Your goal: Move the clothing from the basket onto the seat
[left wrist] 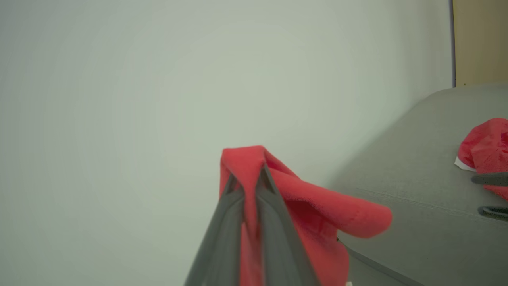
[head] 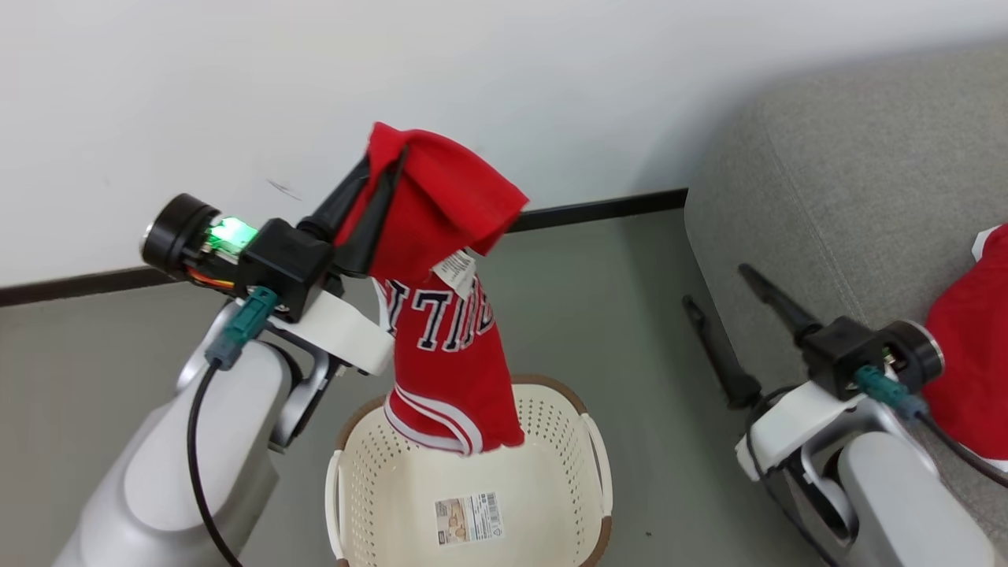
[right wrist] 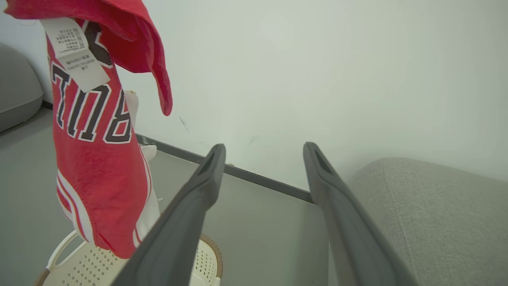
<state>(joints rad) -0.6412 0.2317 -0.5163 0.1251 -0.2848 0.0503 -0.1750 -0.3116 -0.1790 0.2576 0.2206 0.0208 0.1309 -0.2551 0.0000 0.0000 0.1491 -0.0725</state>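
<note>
My left gripper (head: 386,161) is shut on a red jersey (head: 449,346) with white stripes and black-and-white letters, held high so it hangs down above the cream basket (head: 551,425). In the left wrist view the red cloth (left wrist: 301,206) is pinched between the dark fingers (left wrist: 222,222). My right gripper (head: 715,285) stands open and empty beside the grey seat (head: 827,189). Another red garment (head: 972,346) with white trim lies on the seat at the right. The jersey (right wrist: 95,159) also hangs at the left of the right wrist view, over the basket (right wrist: 79,266).
A white wall with a dark baseboard (head: 598,209) runs behind the basket. Grey floor (head: 646,354) lies between basket and seat. A paper label (head: 468,517) is stuck inside the basket's bottom.
</note>
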